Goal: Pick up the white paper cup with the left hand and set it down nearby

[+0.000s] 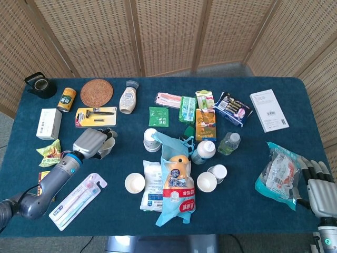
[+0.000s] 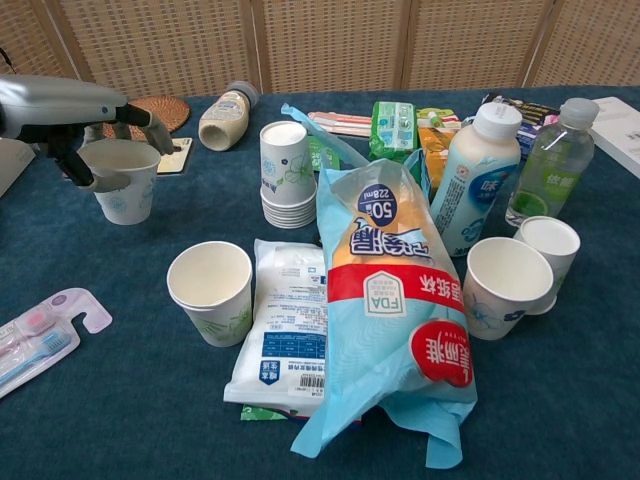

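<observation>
At the far left of the table (image 1: 131,221), the head view shows a small black teapot at the back corner, a yellow can (image 1: 66,99) beside it, and a white box (image 1: 48,123) in front of them. A green snack packet (image 1: 50,153) lies nearer the front, and a toothbrush pack (image 1: 78,201) lies close to the left forearm.

The left hand (image 1: 90,143) holds the white paper cup (image 2: 121,181) by its rim, fingers (image 2: 150,121) curled over the far edge and the thumb on the near side. In the chest view the cup is upright, left of the stack of cups (image 2: 285,176) and behind another single paper cup (image 2: 211,291); whether its base touches the table cannot be told. Behind the hand lie a razor card (image 1: 95,116) and a round woven coaster (image 1: 96,92), with a tipped sauce bottle (image 1: 127,98) to their right.

In the middle, a blue bag of paper cups lies across the table next to a white pouch (image 2: 285,325). Right of it stand a white milk bottle (image 2: 478,177) and a clear water bottle (image 2: 548,160), with two more paper cups (image 2: 503,285) in front.

Further right, a white booklet (image 1: 268,109) lies flat and a teal plastic bag (image 1: 279,175) sits near the edge. The right hand (image 1: 317,184) hovers just beside that bag, fingers apart and holding nothing.
</observation>
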